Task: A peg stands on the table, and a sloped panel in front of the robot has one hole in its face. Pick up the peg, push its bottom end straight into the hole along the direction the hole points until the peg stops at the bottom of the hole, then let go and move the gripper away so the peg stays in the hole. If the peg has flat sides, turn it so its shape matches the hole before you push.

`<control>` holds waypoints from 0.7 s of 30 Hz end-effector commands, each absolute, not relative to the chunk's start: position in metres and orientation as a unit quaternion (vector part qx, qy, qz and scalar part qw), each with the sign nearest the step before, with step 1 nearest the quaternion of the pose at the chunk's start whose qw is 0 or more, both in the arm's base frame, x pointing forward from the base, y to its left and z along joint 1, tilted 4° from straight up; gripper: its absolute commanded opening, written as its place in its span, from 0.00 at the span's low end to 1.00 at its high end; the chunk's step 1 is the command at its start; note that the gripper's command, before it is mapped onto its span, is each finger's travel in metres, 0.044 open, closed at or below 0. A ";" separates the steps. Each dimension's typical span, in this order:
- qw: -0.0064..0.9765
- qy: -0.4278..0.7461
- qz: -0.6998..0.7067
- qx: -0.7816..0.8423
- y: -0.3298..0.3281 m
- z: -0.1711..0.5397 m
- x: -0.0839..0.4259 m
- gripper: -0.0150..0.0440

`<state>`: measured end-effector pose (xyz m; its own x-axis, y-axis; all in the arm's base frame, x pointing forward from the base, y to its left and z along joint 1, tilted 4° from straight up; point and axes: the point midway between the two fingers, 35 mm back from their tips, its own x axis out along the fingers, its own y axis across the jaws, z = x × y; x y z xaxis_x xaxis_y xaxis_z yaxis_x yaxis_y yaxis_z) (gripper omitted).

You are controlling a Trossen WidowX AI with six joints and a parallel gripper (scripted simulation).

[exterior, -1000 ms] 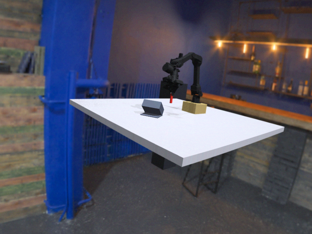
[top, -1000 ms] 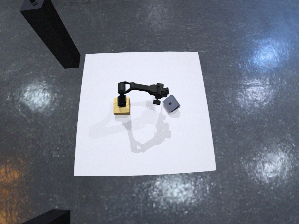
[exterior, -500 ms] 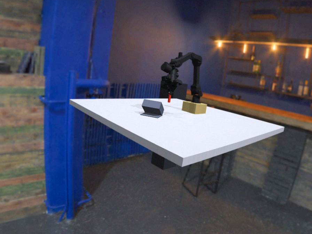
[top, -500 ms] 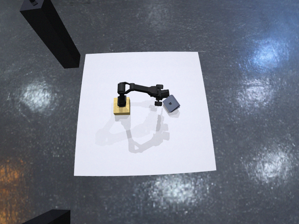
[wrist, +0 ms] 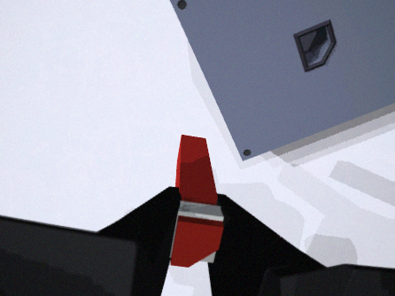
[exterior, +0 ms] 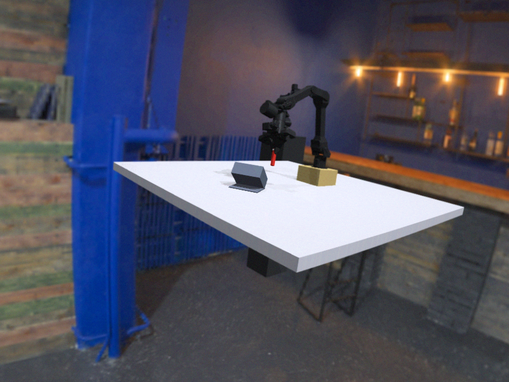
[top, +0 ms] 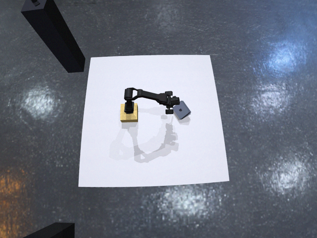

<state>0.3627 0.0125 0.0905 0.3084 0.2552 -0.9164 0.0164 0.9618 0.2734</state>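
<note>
A blue wall column (exterior: 110,186) rises at the left of the exterior view, beyond the white table (top: 105,169) (exterior: 297,228) (wrist: 66,67). Going right from it, I come to the sloped panel (top: 182,111) (exterior: 248,174) (wrist: 248,81) on the tabletop; its 1 hole (top: 180,109) (wrist: 315,45) is turned away in that view, but my wrist view shows it with 5 sides. Next comes the red peg (exterior: 272,158) (wrist: 195,169), slightly tilted, apart from the panel and outside the hole. My gripper (top: 169,102) (exterior: 272,149) (wrist: 194,203) has its jaws nearly closed, 1 on each side of the peg, pinching it firmly. Farther right, my arm stands on the yellowish base block (top: 133,118) (exterior: 325,178).

I judge the pick-up done and the carry and alignment in hand. Next I should bring the peg's bottom end over to the hole, tilt it to the hole's direction, and roll it until its cut-off corner matches the hole's. Only then would I push straight in; if the roll is off, I expect the flat sides to catch on the rim
</note>
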 end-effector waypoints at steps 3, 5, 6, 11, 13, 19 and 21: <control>0.809 0.573 0.091 0.099 0.007 0.093 0.365 0.25; 0.811 0.570 0.095 0.093 0.005 0.094 0.365 0.25; 0.812 0.569 0.098 0.090 0.004 0.094 0.366 0.25; 0.817 0.561 0.108 0.075 0.000 0.095 0.367 0.25; 0.819 0.558 0.113 0.069 -0.002 0.096 0.368 0.25; 0.825 0.549 0.125 0.051 -0.008 0.097 0.369 0.25; 0.826 0.546 0.129 0.044 -0.010 0.098 0.369 0.25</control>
